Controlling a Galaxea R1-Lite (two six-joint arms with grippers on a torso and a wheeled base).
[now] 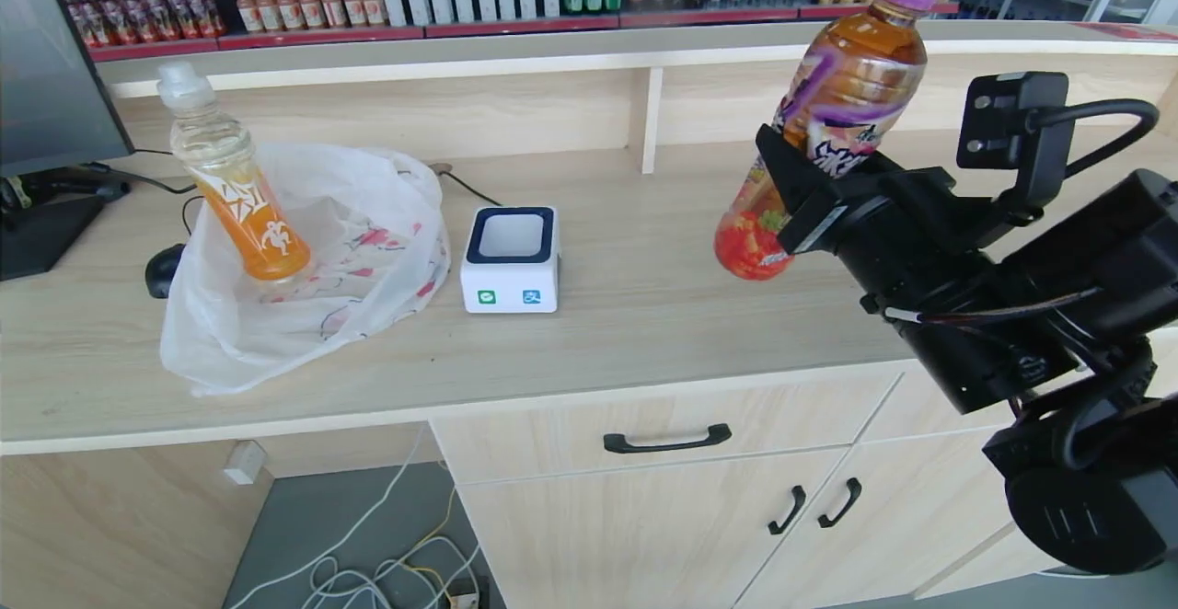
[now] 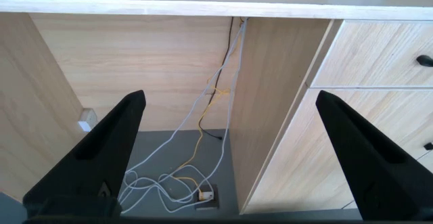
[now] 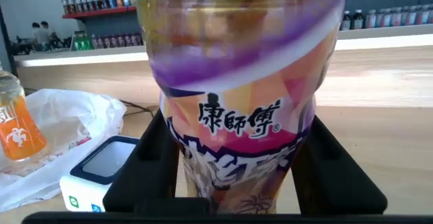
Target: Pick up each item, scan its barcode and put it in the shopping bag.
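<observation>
My right gripper (image 1: 799, 188) is shut on a purple-capped tea bottle (image 1: 833, 112), held tilted above the counter to the right of the scanner. Up close, the bottle (image 3: 247, 109) sits between the black fingers (image 3: 145, 160). The white barcode scanner (image 1: 511, 258) with a dark-framed window stands mid-counter and appears again as the scanner (image 3: 101, 176). A white shopping bag (image 1: 308, 269) lies to its left, with an orange drink bottle (image 1: 230, 177) standing in it. My left gripper (image 2: 230, 156) hangs open below the counter edge with nothing between its fingers.
A black monitor stand (image 1: 41, 223) and mouse (image 1: 164, 269) sit at the counter's left end. A raised shelf (image 1: 589, 39) with rows of drinks runs behind. Drawers (image 1: 667, 439) and loose cables (image 2: 196, 163) lie under the counter.
</observation>
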